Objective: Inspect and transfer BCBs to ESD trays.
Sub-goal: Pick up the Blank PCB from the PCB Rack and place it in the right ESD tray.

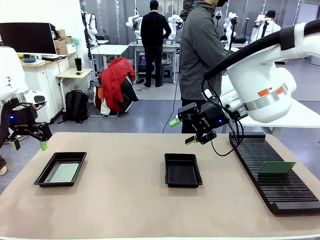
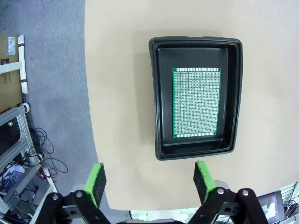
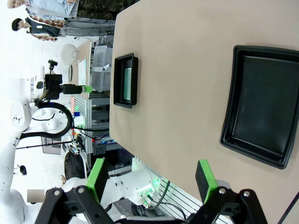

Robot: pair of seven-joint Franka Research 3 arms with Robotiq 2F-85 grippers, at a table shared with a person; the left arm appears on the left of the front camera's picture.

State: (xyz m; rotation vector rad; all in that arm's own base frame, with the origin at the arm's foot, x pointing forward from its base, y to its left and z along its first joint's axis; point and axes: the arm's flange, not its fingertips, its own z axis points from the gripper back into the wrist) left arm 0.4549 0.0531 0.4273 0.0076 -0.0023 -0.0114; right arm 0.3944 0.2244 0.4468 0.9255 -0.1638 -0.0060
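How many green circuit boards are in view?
2. One board lies flat in the left tray; another board stands on edge in the slotted rack at right. None seems hidden.

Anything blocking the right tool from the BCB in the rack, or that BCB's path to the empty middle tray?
Nothing visible. The right tool hangs open above the table, between the empty tray and the rack; the BCB sits alone in the rack.

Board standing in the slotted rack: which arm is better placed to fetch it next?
Right. The right gripper hangs open by the empty tray, much nearer the rack and its standing board. The left gripper, also open, hovers far left by the filled tray.
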